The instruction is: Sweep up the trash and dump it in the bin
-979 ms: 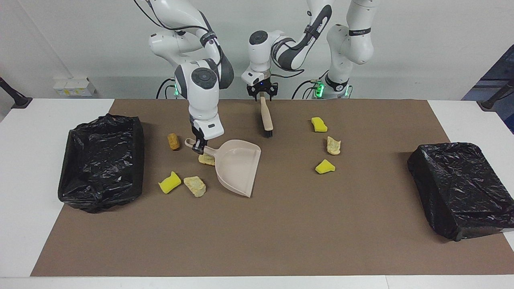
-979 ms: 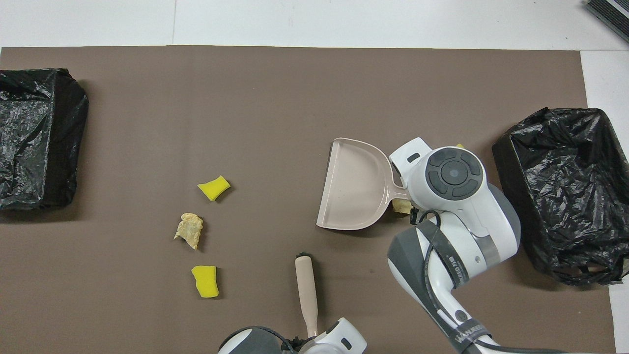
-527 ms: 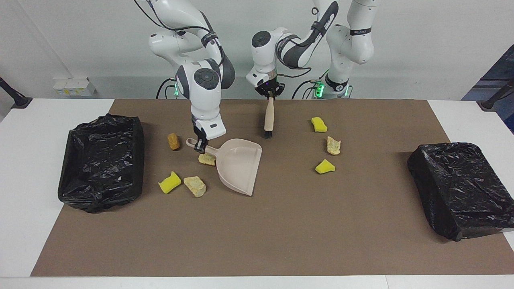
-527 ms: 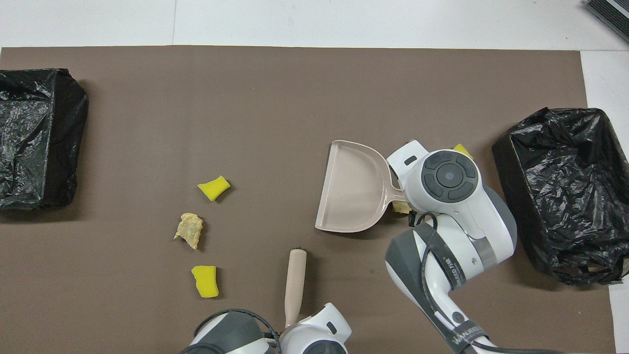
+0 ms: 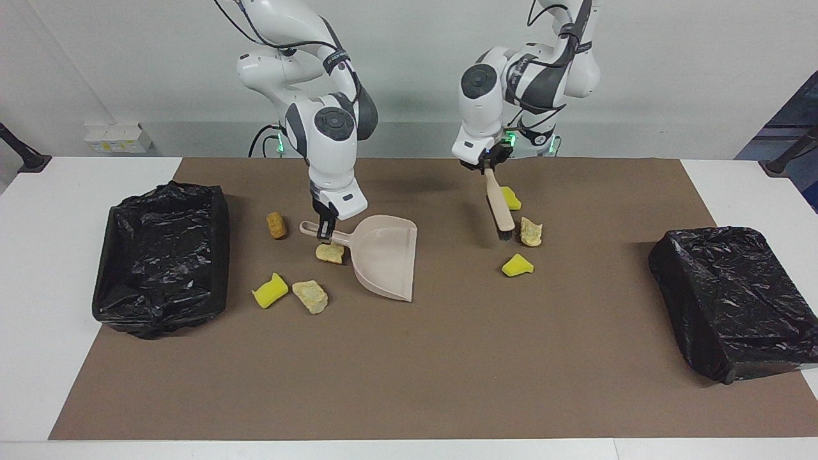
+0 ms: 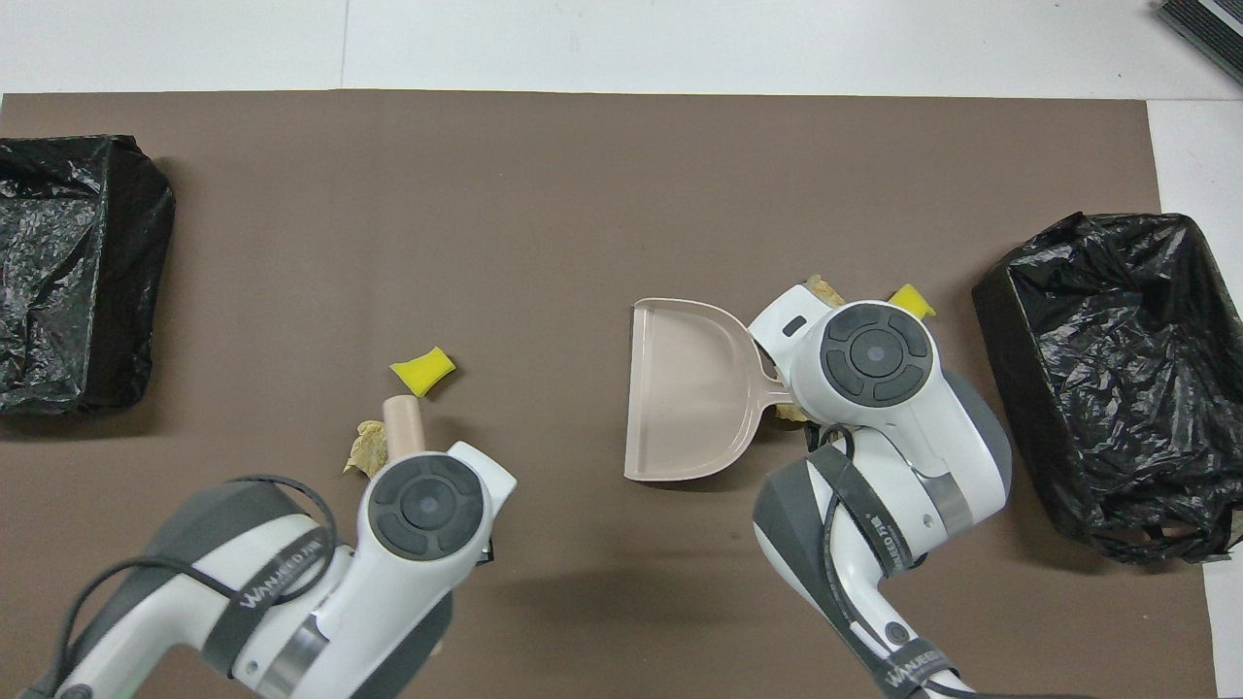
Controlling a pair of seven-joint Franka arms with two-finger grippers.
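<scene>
My right gripper (image 5: 326,231) is shut on the handle of the beige dustpan (image 5: 385,255), whose mouth faces the left arm's end of the table. A tan lump (image 5: 330,253) lies under the handle. A brown lump (image 5: 276,225), a yellow sponge chunk (image 5: 270,291) and a tan lump (image 5: 310,296) lie beside it, toward the right arm's end. My left gripper (image 5: 487,167) is shut on the beige brush (image 5: 499,207). Its black bristles hang beside a tan lump (image 5: 531,231), between two yellow chunks (image 5: 511,199) (image 5: 517,265). In the overhead view the brush (image 6: 402,421) sticks out past my left wrist.
A black-lined bin (image 5: 160,255) stands at the right arm's end of the brown mat (image 5: 409,370). Another black-lined bin (image 5: 728,300) stands at the left arm's end. Both also show in the overhead view (image 6: 1107,379) (image 6: 68,272).
My left arm has swung the brush from the middle of the table toward its own end and up, beside the three scraps there. The dustpan has turned slightly in my right gripper.
</scene>
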